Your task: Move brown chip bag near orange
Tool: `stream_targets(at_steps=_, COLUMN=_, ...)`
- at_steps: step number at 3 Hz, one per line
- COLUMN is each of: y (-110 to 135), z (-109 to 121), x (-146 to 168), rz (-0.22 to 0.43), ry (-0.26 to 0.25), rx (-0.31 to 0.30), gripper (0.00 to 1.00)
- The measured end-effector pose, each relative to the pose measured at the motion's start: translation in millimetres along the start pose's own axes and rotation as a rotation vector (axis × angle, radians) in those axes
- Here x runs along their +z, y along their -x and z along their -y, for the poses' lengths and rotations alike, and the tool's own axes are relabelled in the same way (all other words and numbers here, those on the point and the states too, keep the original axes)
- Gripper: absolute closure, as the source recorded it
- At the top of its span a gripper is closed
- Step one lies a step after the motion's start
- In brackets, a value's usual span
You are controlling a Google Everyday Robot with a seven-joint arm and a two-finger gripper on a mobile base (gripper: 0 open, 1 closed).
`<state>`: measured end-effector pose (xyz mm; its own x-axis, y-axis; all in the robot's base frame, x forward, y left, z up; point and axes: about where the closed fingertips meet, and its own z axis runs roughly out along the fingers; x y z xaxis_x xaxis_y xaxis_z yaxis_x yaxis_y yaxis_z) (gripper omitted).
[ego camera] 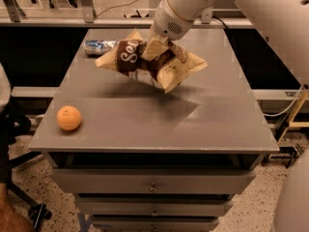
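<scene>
jaws pinch the brown chip bag [145, 64] at its upper middle, closed on a fold of the wrapper, above the rear centre of the bench [145, 124]. the bag hangs clear of the surface with its shadow beneath, long axis running left to right, tan ends pointing to either side. the orange [69, 118] sits well apart at the front-left corner. a crushed can [96, 46] lies behind the bag's left end.

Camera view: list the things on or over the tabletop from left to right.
orange → crushed can → brown chip bag, held above the table by the gripper clamped on its upper middle.
</scene>
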<state>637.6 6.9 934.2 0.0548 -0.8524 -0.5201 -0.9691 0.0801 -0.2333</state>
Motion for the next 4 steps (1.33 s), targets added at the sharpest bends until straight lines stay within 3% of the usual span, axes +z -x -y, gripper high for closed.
stream_targets(at_steps=1, y=35.1, z=-7.6, x=17.2, rz=-0.016, ry=-0.042, rx=0.005, gripper=1.0)
stream_targets(at_steps=2, y=35.8, z=-8.4, x=18.8, rz=-0.019, ry=-0.039, rx=0.004, gripper=1.0)
stream_targets(at_steps=4, y=79.8, z=-25.2, x=41.8, rz=0.012, ry=0.02, rx=-0.087, gripper=1.0)
